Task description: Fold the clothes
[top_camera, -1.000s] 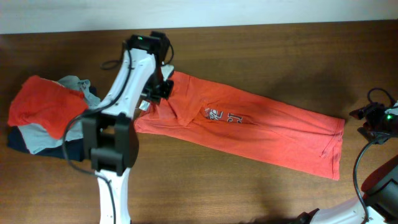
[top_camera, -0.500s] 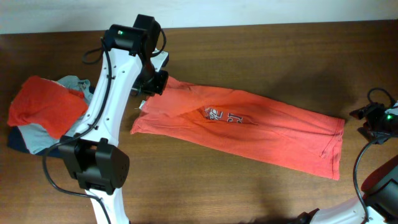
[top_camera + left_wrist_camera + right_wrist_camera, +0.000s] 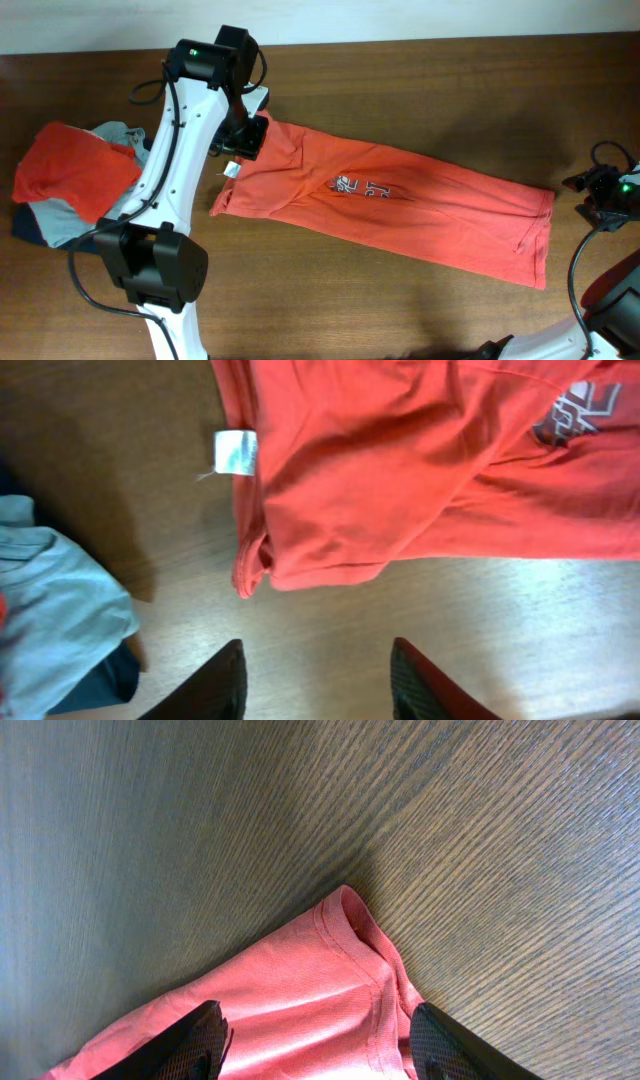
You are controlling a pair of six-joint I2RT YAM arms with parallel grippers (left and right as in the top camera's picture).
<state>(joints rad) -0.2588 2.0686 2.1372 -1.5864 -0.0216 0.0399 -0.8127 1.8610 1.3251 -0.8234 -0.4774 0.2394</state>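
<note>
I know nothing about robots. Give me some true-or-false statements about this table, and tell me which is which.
1. The orange T-shirt lies in a long strip on the table. True.
2. The left pincer is clamped on the shirt. False: its fingers stand apart over bare wood, holding nothing.
3. A white tag shows at the shirt's edge. True.
4. The pile of other clothes sits by the right pincer. False: it lies at the left arm's end.
5. The shirt is plain. False: it bears lettering.
</note>
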